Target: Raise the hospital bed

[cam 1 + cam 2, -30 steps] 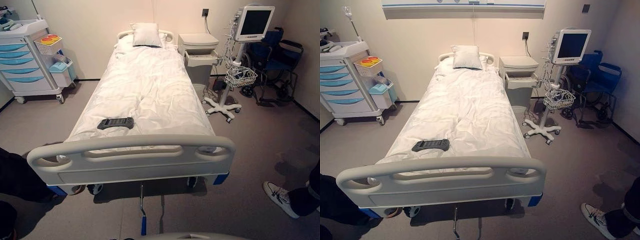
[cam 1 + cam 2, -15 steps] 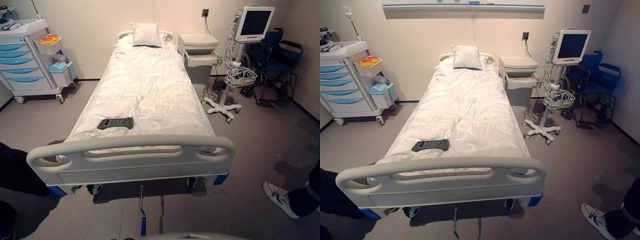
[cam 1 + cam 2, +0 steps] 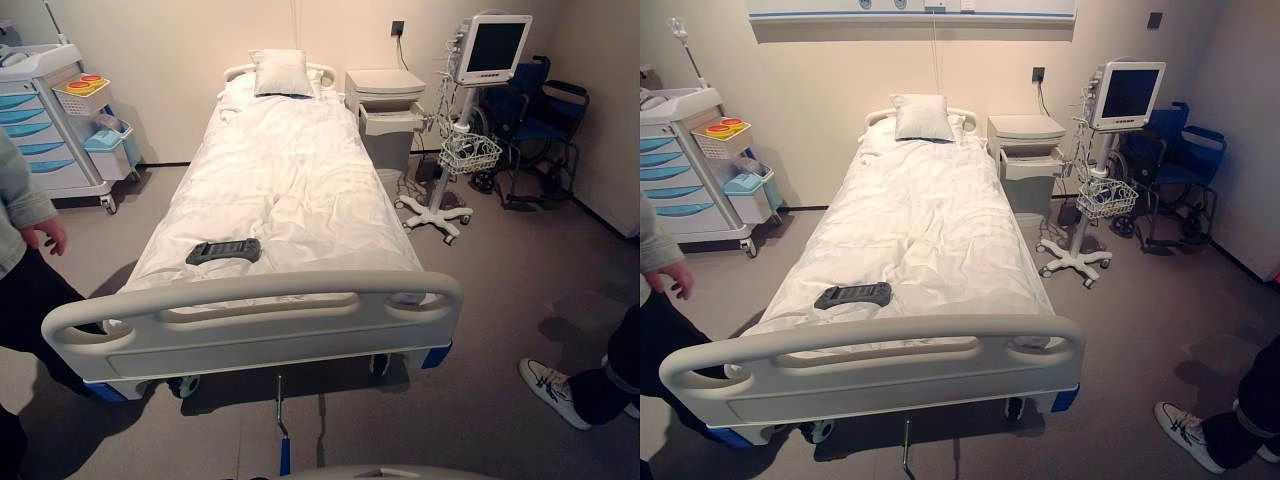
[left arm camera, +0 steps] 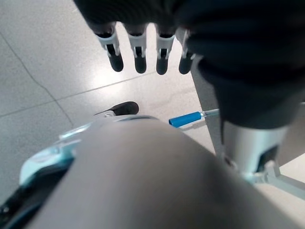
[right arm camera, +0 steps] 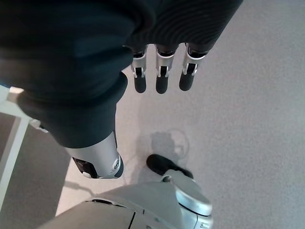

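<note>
The bed lay flat and both hands hung empty.

The hospital bed (image 3: 285, 190) filled the middle of the frame — the whole view had slid a little since a second ago, and a person (image 3: 25, 260) had stepped in at the left edge. Its blue-tipped crank (image 3: 283, 440) sat untouched at the bottom centre. The left hand (image 4: 143, 45) and right hand (image 5: 162, 71) hung with straight fingers over the floor, holding nothing — cranking looked not yet begun.

Even indoor light, a soft shadow under the bed (image 3: 280, 190), edges perhaps slightly bowed.
</note>
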